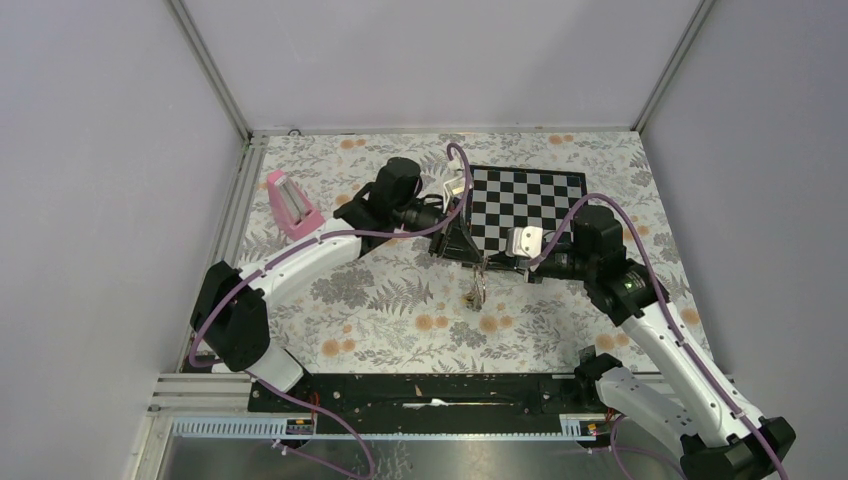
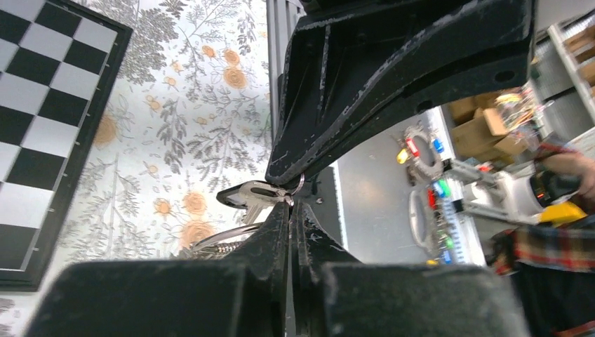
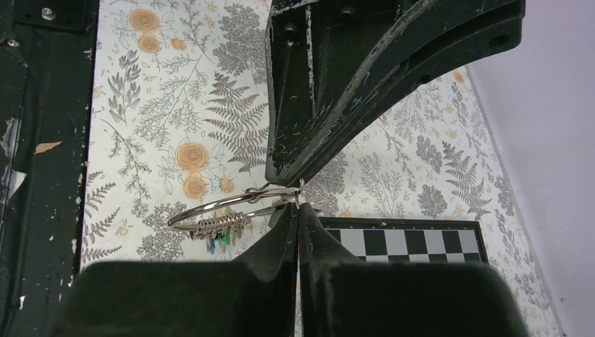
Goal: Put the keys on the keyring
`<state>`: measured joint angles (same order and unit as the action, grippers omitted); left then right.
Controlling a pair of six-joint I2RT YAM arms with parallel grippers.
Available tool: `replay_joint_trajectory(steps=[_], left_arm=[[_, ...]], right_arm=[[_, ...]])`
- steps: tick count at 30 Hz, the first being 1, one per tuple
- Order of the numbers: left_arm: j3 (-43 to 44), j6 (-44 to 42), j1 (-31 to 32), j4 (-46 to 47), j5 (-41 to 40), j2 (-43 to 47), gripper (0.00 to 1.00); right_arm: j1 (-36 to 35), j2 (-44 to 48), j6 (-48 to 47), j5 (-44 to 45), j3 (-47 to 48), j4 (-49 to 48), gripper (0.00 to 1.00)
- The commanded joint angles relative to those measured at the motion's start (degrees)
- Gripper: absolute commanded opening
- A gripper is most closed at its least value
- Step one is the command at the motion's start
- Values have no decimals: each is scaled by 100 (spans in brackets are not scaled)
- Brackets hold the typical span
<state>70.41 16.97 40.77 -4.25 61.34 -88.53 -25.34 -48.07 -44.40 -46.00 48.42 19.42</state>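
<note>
Keyring (image 3: 210,216): thin silver wire loops, blue-green tags (image 3: 217,242); silver key (image 2: 252,194) alongside.

Top view: even, diffuse overhead light, moderately bright. Soft, short shadows fall under both arms on the worktop (image 1: 400,320). The pale squares of the checkerboard (image 1: 525,205) are bright but not blown out. Focus is sharp across the whole frame.

Left wrist view: the left end effector (image 2: 291,207) is a dark, soft-focus mass in the foreground. The right edge is bright and blurred, and the board edges lean with wide-angle distortion.

Right wrist view: the right end effector (image 3: 298,207) is near-black, with scuffs catching light. The keyring (image 3: 224,217) is crisp with small glints. The print behind it is clear.
</note>
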Motion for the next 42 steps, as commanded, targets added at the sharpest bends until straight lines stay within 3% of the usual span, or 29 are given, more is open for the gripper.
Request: replay_joint_trajectory(steps=[1,5,11,15,17,20,25,35,42], left_arm=[[325,-847,18,-404,60,218,6],[380,-1310,18,-525,67,170,33],[394,-3261,16,-1173,-24,167,72],[371,-4367,17,-1405,-262,134,87],[443,-4724,13,-1555,-451,55,89],[452,-4488,18,-1451,-470,-34,90],[-171,-3433,177,-427,-549,129,90],[-623,-1773,413,626,-834,187,90],[-694,-1234,423,715,-1286,208,88]], right_arm=[[44,36,-395,578,481,357,0],[-20,-65,-384,526,640,547,0],[-41,-46,-235,299,713,657,0],[-41,-45,-150,62,684,691,0],[-41,-40,-87,12,670,662,0],[-42,-35,-24,45,676,641,0],[-41,-14,137,146,653,557,0],[-24,48,274,365,592,436,0],[-15,39,291,459,594,405,0]])
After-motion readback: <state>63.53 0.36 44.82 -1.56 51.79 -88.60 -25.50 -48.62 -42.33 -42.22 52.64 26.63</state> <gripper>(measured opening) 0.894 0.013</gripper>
